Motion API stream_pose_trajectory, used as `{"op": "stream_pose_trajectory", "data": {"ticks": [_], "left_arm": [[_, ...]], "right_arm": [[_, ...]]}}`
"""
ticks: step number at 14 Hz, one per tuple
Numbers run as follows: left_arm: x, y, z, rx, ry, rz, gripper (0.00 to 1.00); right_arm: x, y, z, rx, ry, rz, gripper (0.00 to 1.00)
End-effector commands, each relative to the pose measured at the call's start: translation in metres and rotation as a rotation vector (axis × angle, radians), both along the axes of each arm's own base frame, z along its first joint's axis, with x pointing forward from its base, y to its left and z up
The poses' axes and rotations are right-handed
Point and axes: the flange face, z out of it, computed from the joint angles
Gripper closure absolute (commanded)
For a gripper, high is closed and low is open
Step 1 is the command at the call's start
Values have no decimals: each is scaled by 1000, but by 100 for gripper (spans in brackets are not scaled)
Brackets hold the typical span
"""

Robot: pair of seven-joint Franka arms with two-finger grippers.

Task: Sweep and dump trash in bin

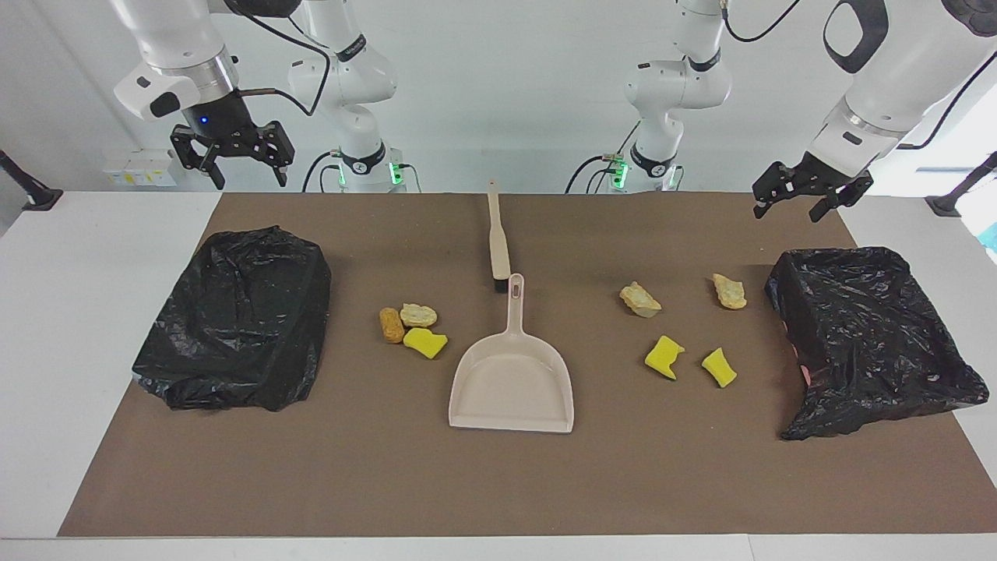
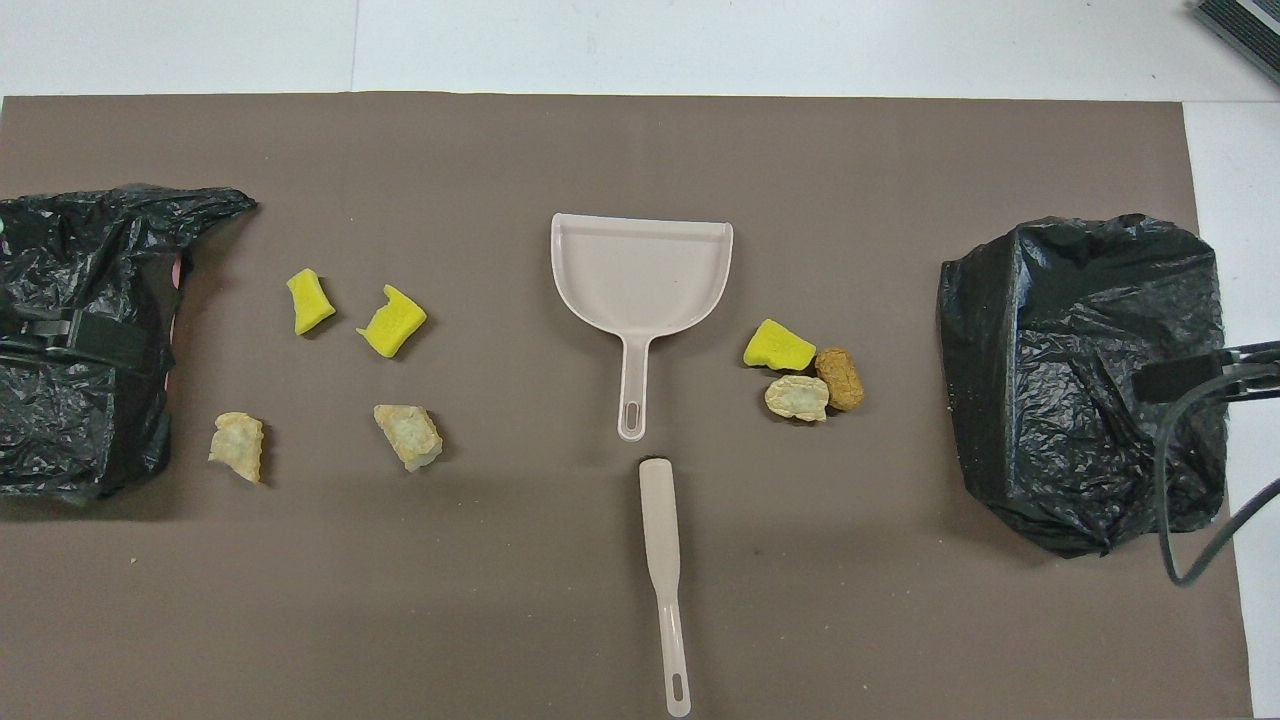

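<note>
- Beige dustpan [image 1: 511, 386] at the brown mat's [image 1: 498, 483] middle.
- Beige brush [image 1: 498, 243] in line with the dustpan's handle, nearer the robots.
- White table [image 1: 70, 327] under the mat.

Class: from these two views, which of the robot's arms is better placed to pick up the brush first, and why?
Neither clearly. The beige black-bristled brush lies mid-table, nearer the robots than the beige plastic dustpan. The left pincer and right pincer hang open above opposite ends, about equally distant.

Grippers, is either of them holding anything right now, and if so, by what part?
Nothing is held. The left gripper and the right gripper both hang open and empty; the brush and dustpan lie untouched on the mat.
</note>
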Motion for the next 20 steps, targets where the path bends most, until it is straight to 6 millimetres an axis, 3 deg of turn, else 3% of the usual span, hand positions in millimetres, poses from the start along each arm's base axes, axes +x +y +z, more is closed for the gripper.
{"op": "stream_pose_trajectory", "data": {"ticks": [1, 17, 20], "left_arm": [[-12, -1, 0, 7, 17, 3, 0], [-15, -11, -3, 8, 17, -7, 0], [-25, -34, -9, 10, 23, -42, 0]], "right_arm": [[1, -6, 5, -15, -4, 18, 0], [0, -3, 4, 3, 6, 17, 0], [0, -2, 4, 3, 4, 20, 0]]}}
